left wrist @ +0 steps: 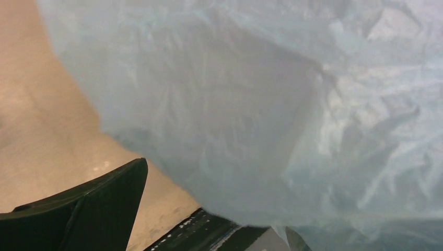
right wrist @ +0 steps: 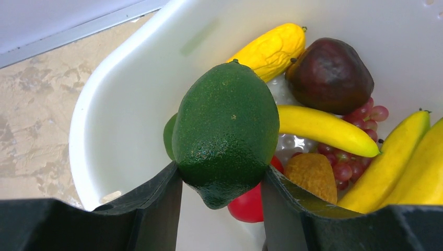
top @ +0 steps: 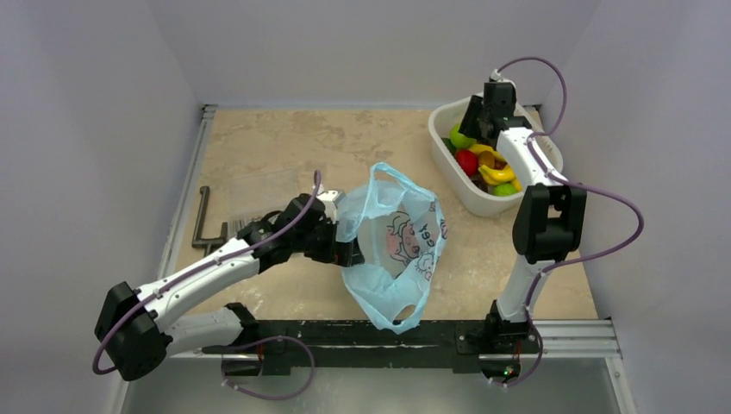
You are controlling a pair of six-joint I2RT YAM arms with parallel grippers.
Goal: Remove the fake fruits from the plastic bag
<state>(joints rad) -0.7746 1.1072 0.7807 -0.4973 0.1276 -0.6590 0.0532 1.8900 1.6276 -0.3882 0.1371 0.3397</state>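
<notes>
- plastic bag slumps mid-surface, near edge
- white basket, far right, collects the fake fruits
- left pincer is at the bag's left edge, probably steadying it; bag smothers its wrist view, but it's not clenched
- right pincer is grasping a green fruit over the basket, likely to drop it in; its wrist view shows that
</notes>
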